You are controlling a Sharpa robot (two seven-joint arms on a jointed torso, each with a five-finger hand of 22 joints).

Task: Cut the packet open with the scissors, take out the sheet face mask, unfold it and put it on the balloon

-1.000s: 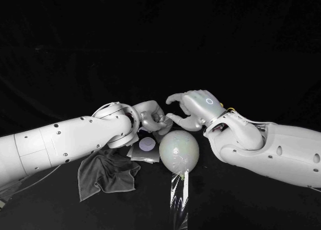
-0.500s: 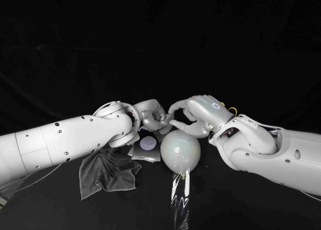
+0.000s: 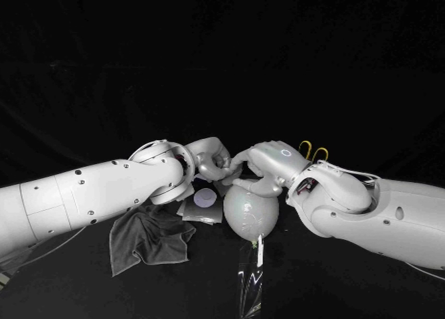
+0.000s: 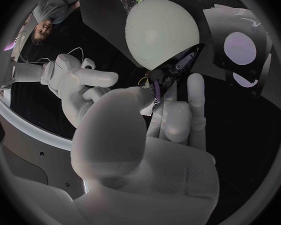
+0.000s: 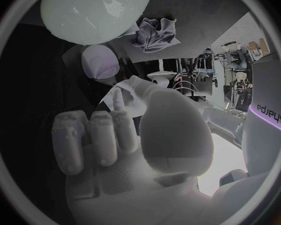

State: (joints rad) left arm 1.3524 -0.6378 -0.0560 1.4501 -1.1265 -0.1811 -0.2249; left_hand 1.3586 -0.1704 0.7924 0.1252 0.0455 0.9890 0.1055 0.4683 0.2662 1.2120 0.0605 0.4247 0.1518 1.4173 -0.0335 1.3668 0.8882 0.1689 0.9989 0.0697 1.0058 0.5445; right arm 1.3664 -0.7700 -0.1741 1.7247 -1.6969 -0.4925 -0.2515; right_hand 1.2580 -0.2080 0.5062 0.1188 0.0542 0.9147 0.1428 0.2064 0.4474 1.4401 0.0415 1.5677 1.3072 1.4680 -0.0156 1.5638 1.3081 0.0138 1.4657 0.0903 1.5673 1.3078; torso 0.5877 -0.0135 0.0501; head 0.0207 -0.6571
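Balloon (image 3: 248, 211) lying on the desk (image 3: 337, 292) between the two arms, with both hands bunched up at its far end.
Count is one balloon, a stack of packets and one grey cloth (image 3: 146, 240). The packets lie flat right beside the balloon on the left arm's side, pale round patch facing up, and I can't tell if anything's inside them. The cloth is crumpled next to the packets, partly under the left arm. A strip of clear film (image 3: 251, 272) runs from the balloon's near end toward the front of the desk. The left hand (image 3: 211, 159) has its fingers (image 4: 178, 117) curled toward the thumb by something dark, but I can't make out whether they're gripping it. The right hand (image 3: 268, 166) sits against the balloon's far end with its fingers (image 5: 97, 135) curled in too, and I honestly can't tell if they hold anything.
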